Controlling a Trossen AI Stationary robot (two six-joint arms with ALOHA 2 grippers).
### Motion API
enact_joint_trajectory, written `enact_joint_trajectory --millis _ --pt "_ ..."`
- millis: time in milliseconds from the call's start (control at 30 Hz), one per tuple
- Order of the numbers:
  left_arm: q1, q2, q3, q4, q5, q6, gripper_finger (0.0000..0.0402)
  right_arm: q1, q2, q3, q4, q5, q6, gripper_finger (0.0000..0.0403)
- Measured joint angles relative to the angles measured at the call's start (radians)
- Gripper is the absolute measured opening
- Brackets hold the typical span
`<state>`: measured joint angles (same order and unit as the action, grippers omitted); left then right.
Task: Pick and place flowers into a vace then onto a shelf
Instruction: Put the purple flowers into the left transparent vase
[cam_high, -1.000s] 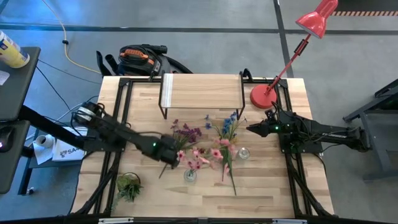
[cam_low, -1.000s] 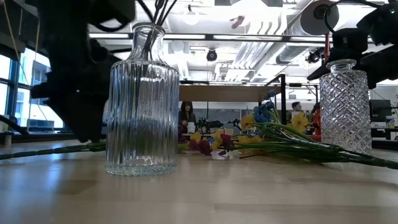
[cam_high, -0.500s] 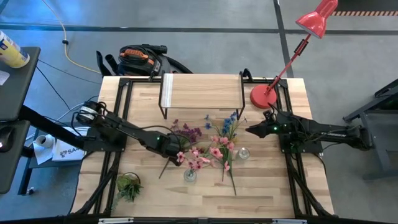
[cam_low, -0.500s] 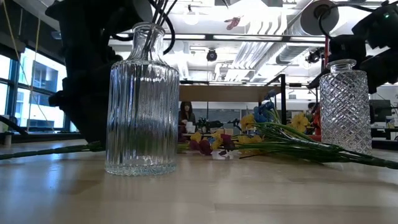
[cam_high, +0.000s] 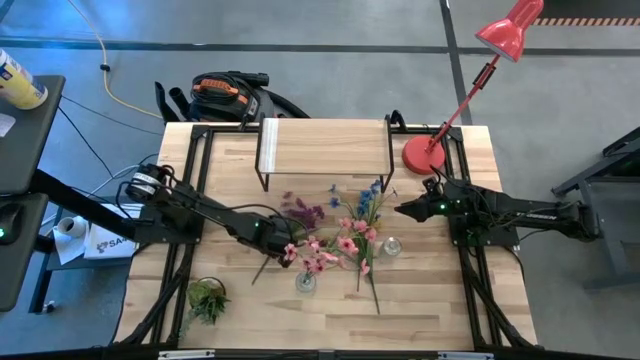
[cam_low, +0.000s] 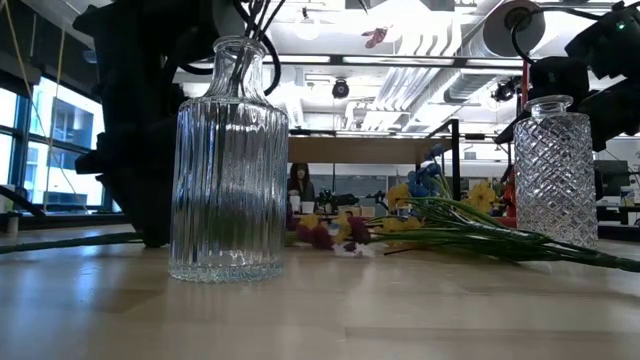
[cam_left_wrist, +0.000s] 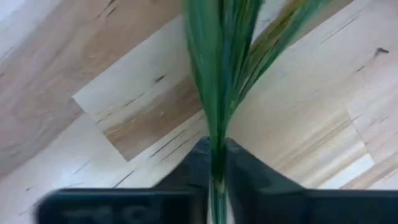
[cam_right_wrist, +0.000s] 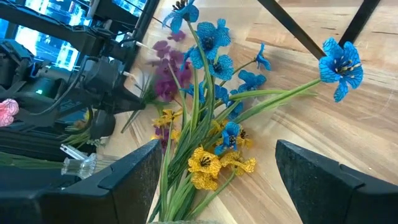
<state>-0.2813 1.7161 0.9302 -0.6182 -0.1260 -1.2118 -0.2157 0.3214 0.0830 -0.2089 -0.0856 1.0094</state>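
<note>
High view is showing the wooden table (cam_high: 330, 300) carrying everything, with the shelf (cam_high: 325, 146) standing at its far edge, and I am placing the rest against the ribbed glass vase (cam_high: 305, 281) near the front. Left arm is reaching in from beyond the vase toward the shelf side, its left gripper (cam_high: 278, 233) lying just beside the vase and pinching together on the green stems of the purple flowers (cam_high: 300, 213), as the left wrist view confirms with stems (cam_left_wrist: 217, 93) running between the dark fingers. Pink flowers (cam_high: 330, 252) are already sitting in that vase, while the blue and yellow flowers (cam_high: 366, 215) are lying flat on the table past it, near the diamond-cut vase (cam_high: 392, 245). Right gripper (cam_high: 404, 209) is waiting with fingers apart, beyond that second vase. To do this well, I judge the grip should be staying firm and low on the stems, lifting straight, tipping the bunch upright, and lowering the stem ends cleanly into a narrow neck without knocking the glass.
</note>
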Motion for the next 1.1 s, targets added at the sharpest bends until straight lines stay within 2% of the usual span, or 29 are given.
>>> enact_joint_trajectory --millis 67,167,267,333,433,667,800,900,967,1100 --pt "0.0 0.001 0.001 -0.008 0.005 -0.01 0.0032 0.0 0.0 0.0 0.0 0.0 0.001 0.0304" --pt "-0.012 0.001 0.01 -0.014 -0.016 -0.063 0.0032 0.0 0.0 0.0 0.0 -0.008 0.001 0.0304" --pt "-0.05 -0.008 0.054 -0.035 -0.093 -0.112 0.0038 0.0 0.0 0.0 0.001 -0.01 0.003 0.0304" --pt "-0.08 -0.031 0.104 -0.054 -0.173 -0.168 0.0037 0.0 -0.001 0.0 0.002 -0.01 0.003 0.0304" --pt "-0.144 -0.066 0.171 -0.205 -0.317 -0.308 0.0037 0.0 -0.002 0.0 0.003 -0.01 0.003 0.0304" --pt "-0.326 -0.082 0.351 -0.636 -0.627 -0.827 0.0037 0.0 0.0 -0.001 0.012 0.003 0.003 0.0304" --pt "-0.425 -0.071 0.436 -0.754 -0.896 -1.055 0.0037 0.0 -0.002 -0.001 0.012 0.006 0.003 0.0304" --pt "-0.461 -0.066 0.466 -0.735 -1.093 -1.055 0.0037 0.0 -0.002 -0.001 0.013 0.009 0.001 0.0304" --pt "-0.47 -0.06 0.478 -0.695 -1.206 -0.959 0.0037 0.0 -0.002 -0.001 0.013 0.01 0.002 0.0304" --pt "-0.484 -0.06 0.529 -0.627 -1.25 -0.628 0.0037 0.0 -0.002 -0.001 0.014 0.008 0.004 0.0304"
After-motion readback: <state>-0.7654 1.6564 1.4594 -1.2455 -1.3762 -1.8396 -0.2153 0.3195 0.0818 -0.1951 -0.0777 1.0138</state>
